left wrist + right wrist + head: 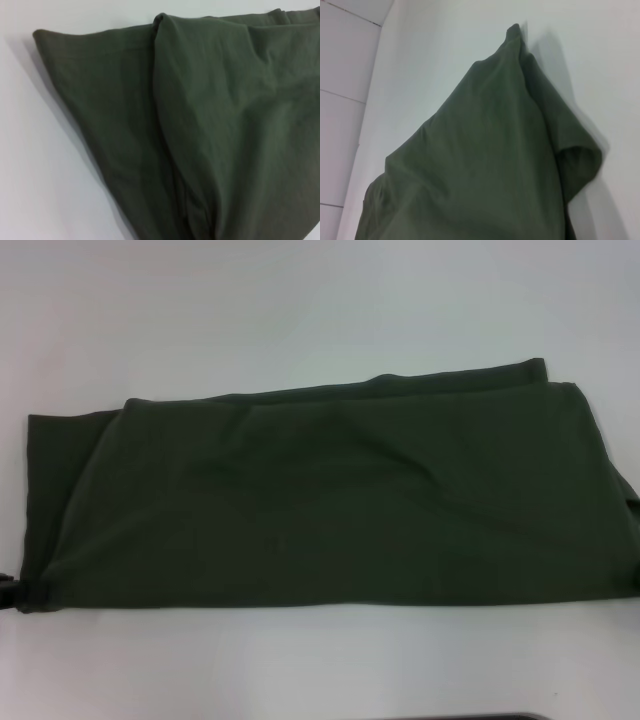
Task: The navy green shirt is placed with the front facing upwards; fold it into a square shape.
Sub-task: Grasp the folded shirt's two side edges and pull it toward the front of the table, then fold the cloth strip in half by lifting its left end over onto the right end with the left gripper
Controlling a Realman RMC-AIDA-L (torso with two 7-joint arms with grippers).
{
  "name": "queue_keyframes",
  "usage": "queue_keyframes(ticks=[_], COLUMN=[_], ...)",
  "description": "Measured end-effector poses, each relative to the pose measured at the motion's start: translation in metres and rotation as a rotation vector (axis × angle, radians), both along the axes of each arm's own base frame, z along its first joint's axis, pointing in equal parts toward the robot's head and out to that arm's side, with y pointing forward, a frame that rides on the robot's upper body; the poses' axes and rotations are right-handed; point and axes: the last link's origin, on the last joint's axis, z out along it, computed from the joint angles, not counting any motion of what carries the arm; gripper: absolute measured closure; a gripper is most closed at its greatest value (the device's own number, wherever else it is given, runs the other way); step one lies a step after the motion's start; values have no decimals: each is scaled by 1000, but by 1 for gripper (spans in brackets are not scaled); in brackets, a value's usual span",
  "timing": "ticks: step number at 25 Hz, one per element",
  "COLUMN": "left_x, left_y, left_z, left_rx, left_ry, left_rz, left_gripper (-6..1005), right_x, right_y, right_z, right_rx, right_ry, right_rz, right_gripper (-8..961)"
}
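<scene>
The large dark olive-green cotton shirt [330,500] lies folded lengthwise on the white table [300,300], a long band running across my head view from the left side to the right edge. Only plain green cloth faces up; I see no print and no label. The upper layer covers most of the band, and a lower layer peeks out along the far edge as a narrow strip and at the left end as a darker panel. A soft crease runs across the middle of the top layer.

In my left wrist view the shirt [210,130] fills most of the picture, with one layer folded over another along a rounded ridge, and the cloth gathers toward the camera. In my right wrist view the shirt [485,160] rises toward the camera too, tapering to a far corner that rests on the table, with one edge curling over into a loose fold.

At the near left corner of the shirt, in the head view, a small dark part of the left gripper [8,592] shows at the cloth's edge; it is clamped on the cloth. The right gripper does not show in any view. To one side of the table in the right wrist view is a pale tiled floor [345,75].
</scene>
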Motion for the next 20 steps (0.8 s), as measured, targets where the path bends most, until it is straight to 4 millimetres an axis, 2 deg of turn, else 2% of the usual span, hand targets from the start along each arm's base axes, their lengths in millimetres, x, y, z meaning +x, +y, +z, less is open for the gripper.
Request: queue_keyframes(ticks=[20], left_x=[1], left_y=[1], left_z=[0], left_rx=[0], left_ry=[-5], left_rz=[-1], left_gripper=[951], right_x=[-1], right_y=[6], right_z=[6], right_rx=[13], right_ry=[-10], right_rz=[22], right_gripper=[923])
